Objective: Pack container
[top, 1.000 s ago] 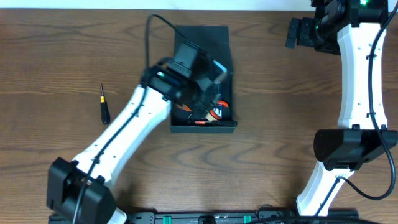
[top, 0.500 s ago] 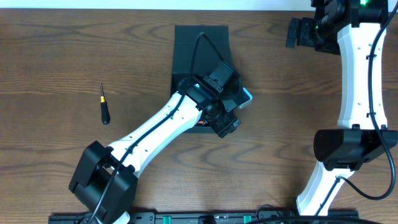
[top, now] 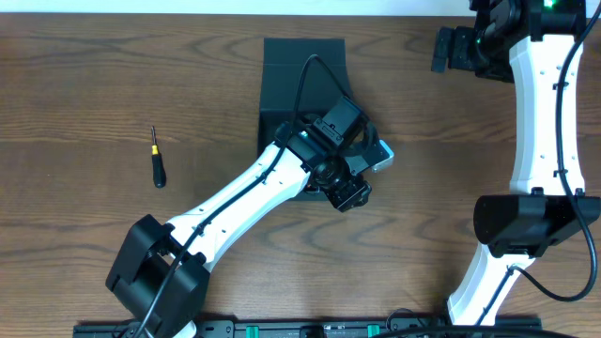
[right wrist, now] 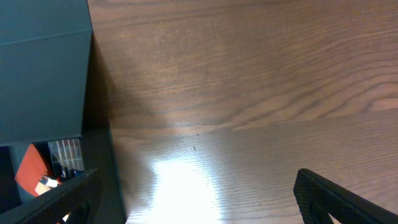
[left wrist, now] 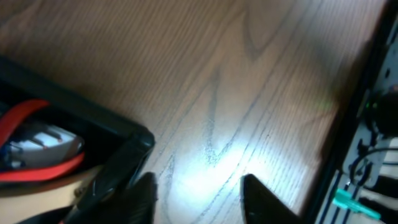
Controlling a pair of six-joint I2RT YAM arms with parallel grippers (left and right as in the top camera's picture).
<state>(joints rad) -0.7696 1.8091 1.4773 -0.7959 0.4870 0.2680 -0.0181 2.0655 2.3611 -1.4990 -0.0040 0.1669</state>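
The container (top: 302, 62), a dark teal box with its flap lid lying open toward the back, sits at mid-table. My left arm covers most of its body. In the left wrist view its front corner (left wrist: 127, 134) shows, with red-handled items (left wrist: 25, 115) inside. My left gripper (left wrist: 199, 200) hangs just right of that corner over bare wood, fingers apart with nothing between them; in the overhead view this gripper (top: 350, 194) is beside the box's right front. My right gripper (right wrist: 199, 205) is wide open and empty, to the right of the container (right wrist: 43, 68).
A small screwdriver (top: 157, 161) with a black handle lies on the wood far left of the box. The right arm's gripper (top: 445, 49) hovers at the back right, its base (top: 526, 221) at the right edge. The table's front rail runs along the bottom.
My left gripper has swung from above the container's inside out to the right, past its front right corner, and its fingers have drawn closer together. The right arm has not moved.
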